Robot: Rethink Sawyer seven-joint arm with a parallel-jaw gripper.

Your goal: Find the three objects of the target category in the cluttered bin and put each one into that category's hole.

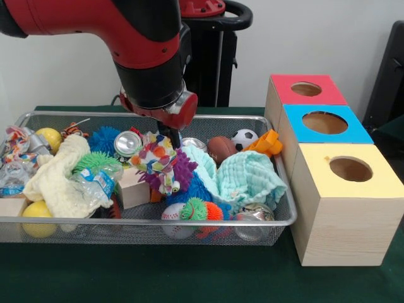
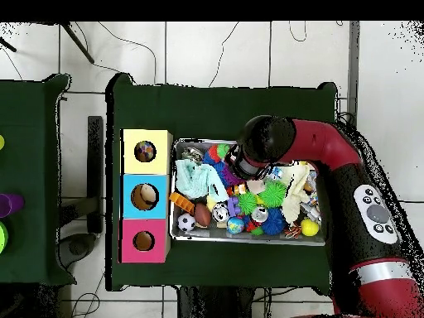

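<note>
Red and black arm reaching down over the middle of the wire bin. Gripper low among the clutter, just above a multicoloured cloth toy and a purple spiky ball; fingers hidden, so cannot tell whether wide, narrow or holding something. Beside the bin, three wooden boxes in a row: yellow-topped box, blue-topped box, red-topped box, each with a round hole. Inside the bin: mint green cloth, cream cloth, crushed can, small football, soccer ball, baseball, yellow ball. Target category not told by the pictures.
</note>
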